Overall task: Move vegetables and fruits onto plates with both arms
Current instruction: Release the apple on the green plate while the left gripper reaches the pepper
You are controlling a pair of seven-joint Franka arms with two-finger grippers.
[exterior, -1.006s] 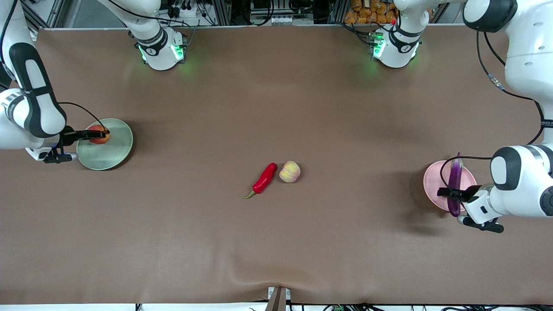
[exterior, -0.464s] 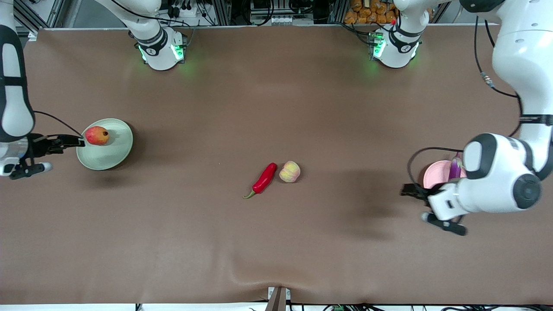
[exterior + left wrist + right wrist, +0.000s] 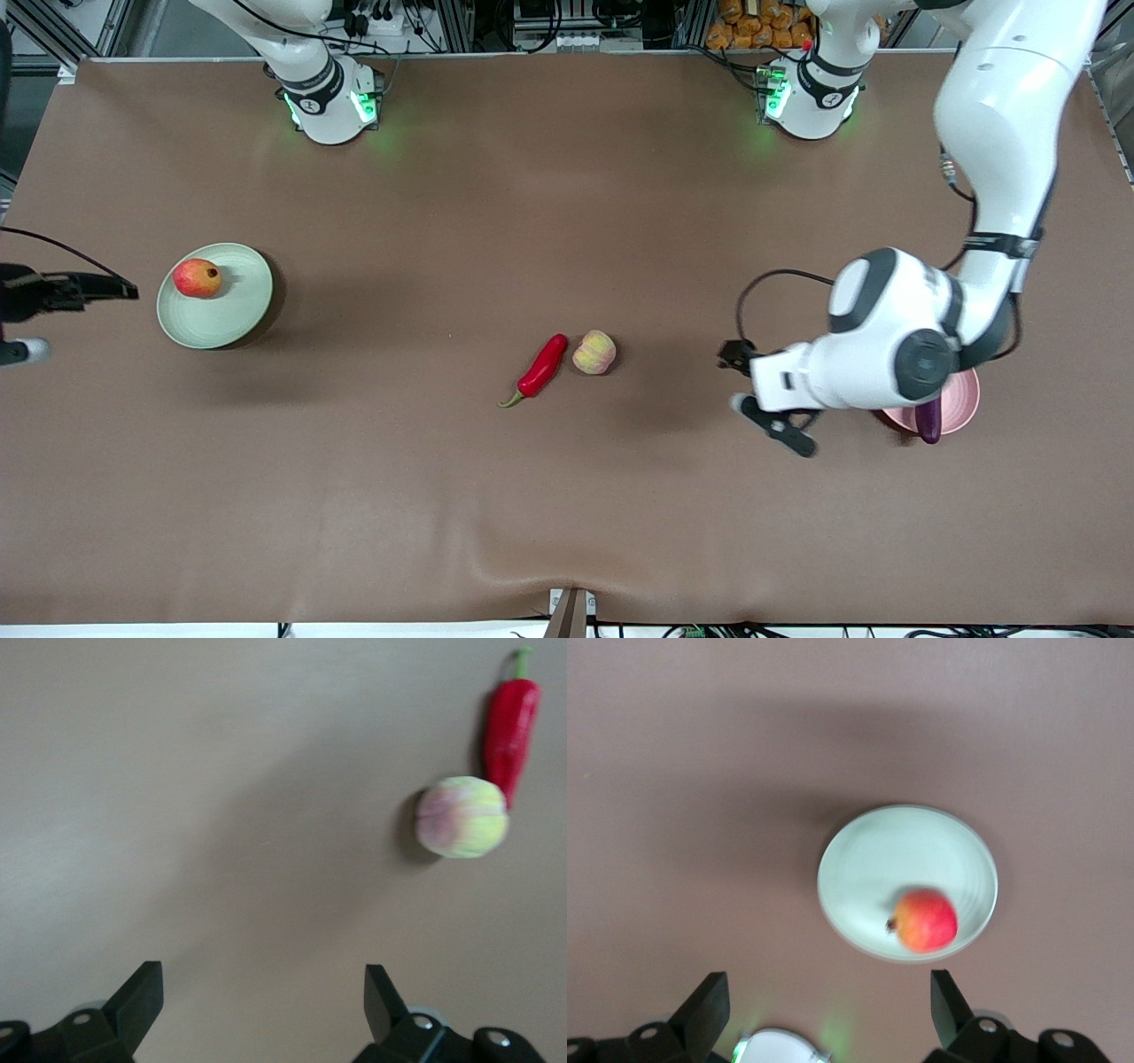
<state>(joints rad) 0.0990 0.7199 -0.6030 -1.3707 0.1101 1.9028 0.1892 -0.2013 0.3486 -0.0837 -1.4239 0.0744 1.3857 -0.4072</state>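
Brown table, halfway: apple (image 3: 198, 278) on green plate (image 3: 235, 319), eggplant (image 3: 928, 420) on pink plate (image 3: 964, 403). Your left gripper (image 3: 737, 379), spread empty, faces peach (image 3: 594, 352) and chili (image 3: 540, 367); right gripper (image 3: 111, 289) gapes beside the apple's plate.

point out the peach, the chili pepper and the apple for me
peach (image 3: 594, 352), front view, middle of its pale rounded top
chili pepper (image 3: 543, 366), front view, middle of its red body
apple (image 3: 197, 278), front view, centre of the fruit, sitting on the green plate (image 3: 232, 320)
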